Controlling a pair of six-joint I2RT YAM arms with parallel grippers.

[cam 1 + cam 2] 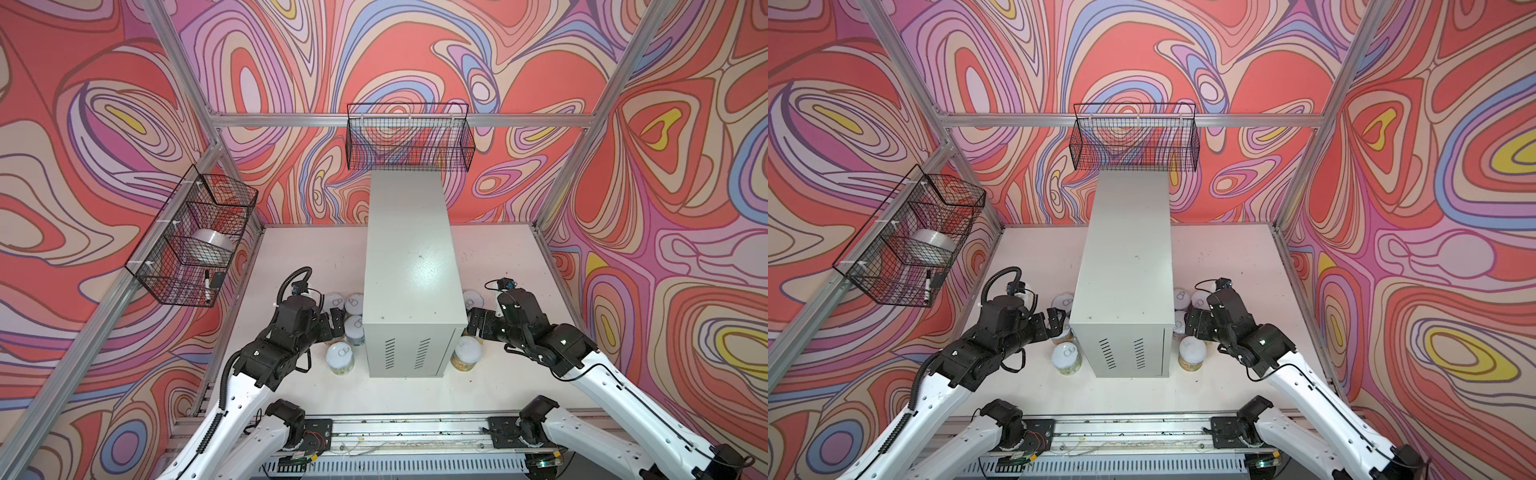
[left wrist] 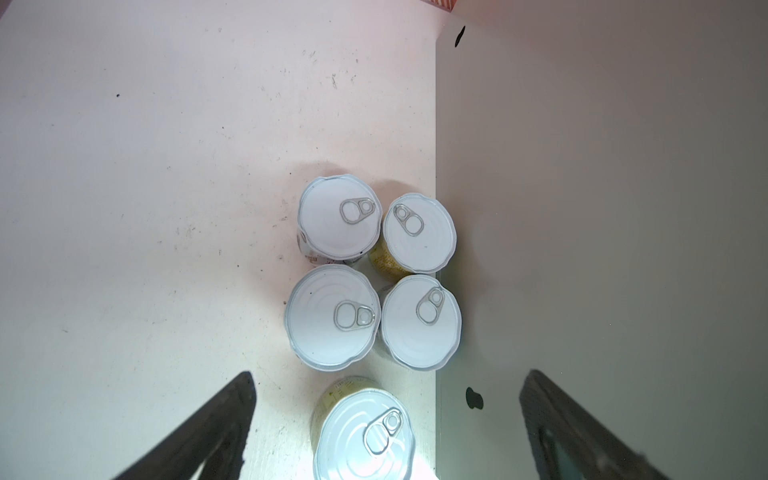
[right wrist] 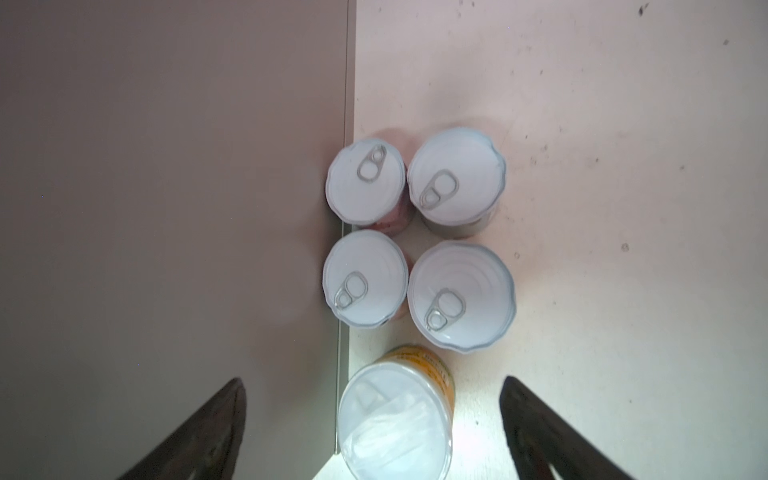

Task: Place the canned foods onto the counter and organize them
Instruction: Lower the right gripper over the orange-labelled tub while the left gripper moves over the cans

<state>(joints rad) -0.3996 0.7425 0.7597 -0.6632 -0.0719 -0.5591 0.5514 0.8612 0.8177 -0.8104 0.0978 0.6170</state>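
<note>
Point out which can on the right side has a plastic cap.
The orange-labelled can, closest to the front; a cloudy cap hides its lid, while the other four cans show bare pull-tabs.

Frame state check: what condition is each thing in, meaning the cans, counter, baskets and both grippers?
left-side cans: five, upright, sealed, on the tabletop
right-side cans: five, upright, on the tabletop
counter: no cans on top
left gripper: jaws open, holding nothing
right gripper: jaws open, holding nothing
side basket: holds tape roll and marker
back basket: empty
</note>
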